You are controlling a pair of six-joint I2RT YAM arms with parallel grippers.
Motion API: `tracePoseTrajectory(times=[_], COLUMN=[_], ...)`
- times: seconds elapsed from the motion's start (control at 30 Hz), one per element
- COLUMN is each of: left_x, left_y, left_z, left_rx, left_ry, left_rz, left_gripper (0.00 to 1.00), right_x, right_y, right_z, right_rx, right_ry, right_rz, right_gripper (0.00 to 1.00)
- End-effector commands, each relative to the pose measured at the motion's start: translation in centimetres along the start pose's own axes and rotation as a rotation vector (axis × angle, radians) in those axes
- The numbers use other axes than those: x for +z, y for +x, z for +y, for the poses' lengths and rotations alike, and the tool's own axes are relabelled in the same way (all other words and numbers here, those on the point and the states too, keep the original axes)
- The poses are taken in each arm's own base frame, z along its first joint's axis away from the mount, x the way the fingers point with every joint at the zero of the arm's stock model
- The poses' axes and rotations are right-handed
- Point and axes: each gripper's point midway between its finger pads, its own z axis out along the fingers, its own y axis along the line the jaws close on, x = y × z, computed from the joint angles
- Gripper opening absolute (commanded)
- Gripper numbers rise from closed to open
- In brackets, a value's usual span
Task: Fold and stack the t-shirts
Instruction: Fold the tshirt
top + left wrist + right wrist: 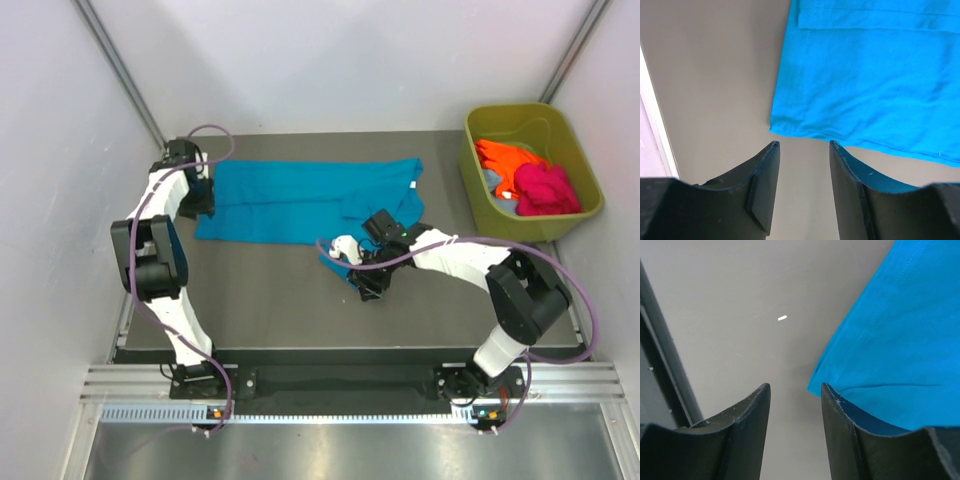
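Note:
A teal-blue t-shirt (300,200) lies spread flat across the back of the table. My left gripper (206,200) hovers at its left edge; in the left wrist view the left gripper (802,144) is open and empty, with the shirt's corner (777,126) just beyond the fingertips. My right gripper (367,288) is at the shirt's near edge, where a flap of cloth (336,262) sticks out. Seen from the right wrist, the right gripper (792,386) is open and empty, with a shirt corner (812,386) beside the right fingertip. Orange (505,158) and magenta-pink (546,188) t-shirts lie in the tub.
An olive-green plastic tub (478,190) stands at the back right of the table. White walls close in the left, back and right sides. A small white speck (782,318) lies on the grey tabletop (260,290). A dark rail (660,375) runs along the table's edge.

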Motion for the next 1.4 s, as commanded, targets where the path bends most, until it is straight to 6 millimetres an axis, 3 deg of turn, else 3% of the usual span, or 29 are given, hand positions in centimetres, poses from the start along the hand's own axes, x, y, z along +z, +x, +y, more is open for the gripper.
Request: tracePoseTrajectory(times=[0.0,0.37,0.6,0.67,0.7,0.8,1.07,1.37], left_x=[-2.1,-2.4,-2.2,-2.1,-2.1,-1.5,1.1,4.2], left_y=[-0.1,0.1,1.1,1.3,1.2,1.7,3.0,3.2], left_z=[0.5,1.1,1.4,1.5,1.8,2.2,3.3,3.0], left_rx=[-0.054,-0.077,-0.094,-0.104,-0.114,-0.184,-0.353,-0.401], left_ry=[0.015,0.015,0.018,0.026,0.029,0.048,0.130,0.217], left_rz=[-0.042,-0.057,-0.030,-0.020,-0.018,0.019,0.109,0.166], left_gripper=[0.49,0.49,0.49,0.50,0.50,0.50,0.51,0.52], right_x=[-0.1,2.0,2.5,2.3,2.2,1.0,-3.0,-2.6], right_y=[-1.2,-0.8,0.5,0.9,1.2,0.6,-1.0,-0.7], right_z=[-0.2,-2.5,-1.8,-1.7,-1.7,-2.3,-1.7,-1.7], right_rx=[-0.102,-0.136,-0.124,-0.131,-0.133,-0.137,-0.163,-0.157], right_ry=[0.049,0.109,0.075,0.082,0.087,0.146,0.199,0.191], right_rz=[-0.045,-0.006,0.030,0.044,0.050,0.046,0.016,0.027], right_gripper=[0.46,0.42,0.39,0.31,0.17,0.00,0.00,0.00])
